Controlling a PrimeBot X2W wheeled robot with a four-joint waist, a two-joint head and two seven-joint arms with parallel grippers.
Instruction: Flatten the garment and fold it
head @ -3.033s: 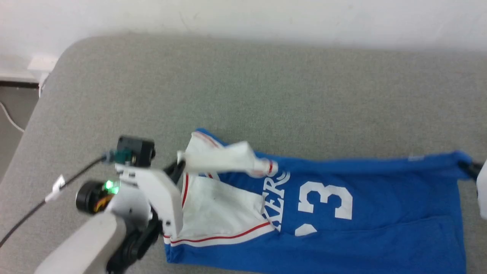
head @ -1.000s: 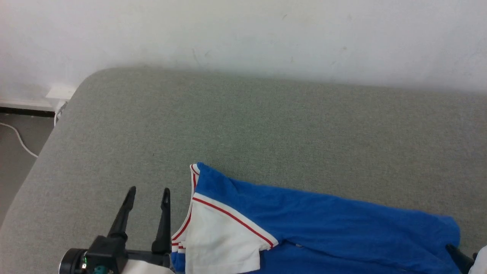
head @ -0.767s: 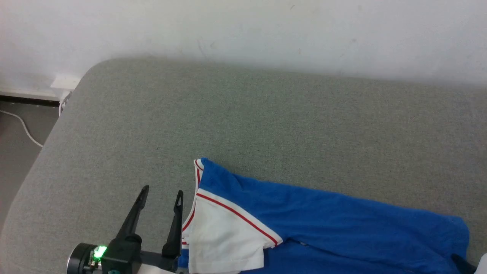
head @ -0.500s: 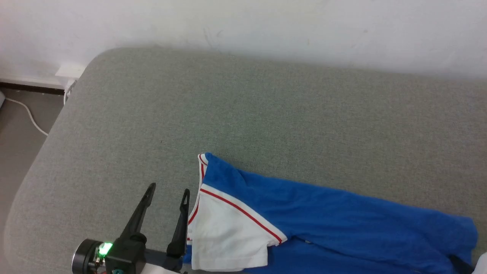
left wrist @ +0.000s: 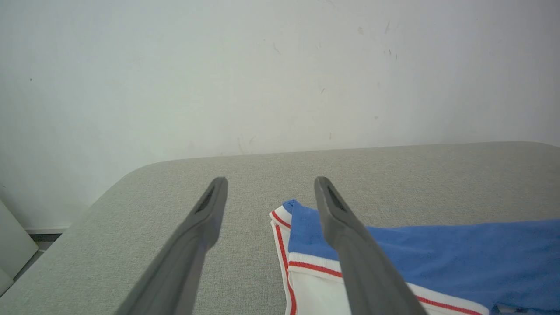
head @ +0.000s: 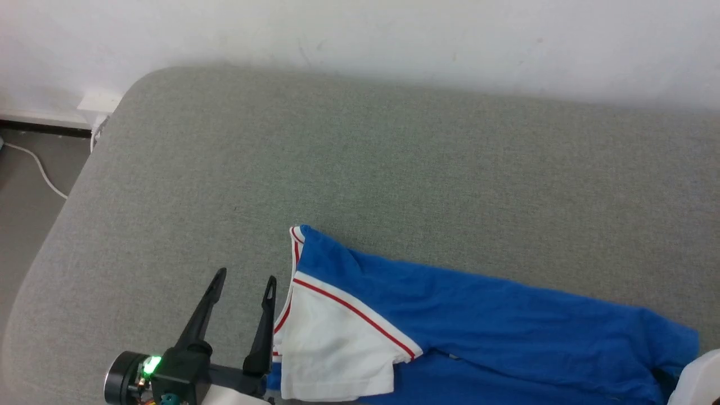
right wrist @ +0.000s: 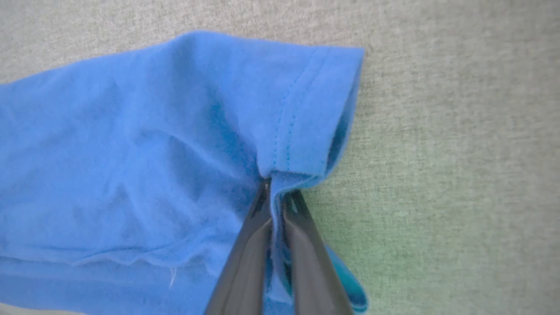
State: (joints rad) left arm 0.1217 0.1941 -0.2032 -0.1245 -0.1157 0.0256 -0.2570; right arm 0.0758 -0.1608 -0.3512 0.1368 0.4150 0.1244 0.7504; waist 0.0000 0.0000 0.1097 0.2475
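The garment [head: 484, 320], a bright blue jersey with a white sleeve [head: 332, 349] edged in thin red stripes, lies folded across the near part of the grey padded table [head: 360, 163]. My left gripper [head: 244, 278] stands open just left of the white sleeve, with nothing between its fingers; in the left wrist view the left gripper [left wrist: 269, 188] points toward the wall, and the garment [left wrist: 437, 253] lies to its right. In the right wrist view my right gripper [right wrist: 275, 186] is shut on a pinch of the garment's [right wrist: 153, 144] blue hem. Its pale housing [head: 700, 382] shows at the head view's lower right.
A white wall [head: 360, 34] runs along the table's far edge. At the far left the table's rounded corner drops to a floor with a white cable [head: 39, 169] and a wall socket [head: 98, 101]. Bare grey padding lies beyond the garment.
The head camera has shifted, so the whole picture moved. My right gripper has closed on the garment's blue hem at the right. The left gripper stays open beside the sleeve.
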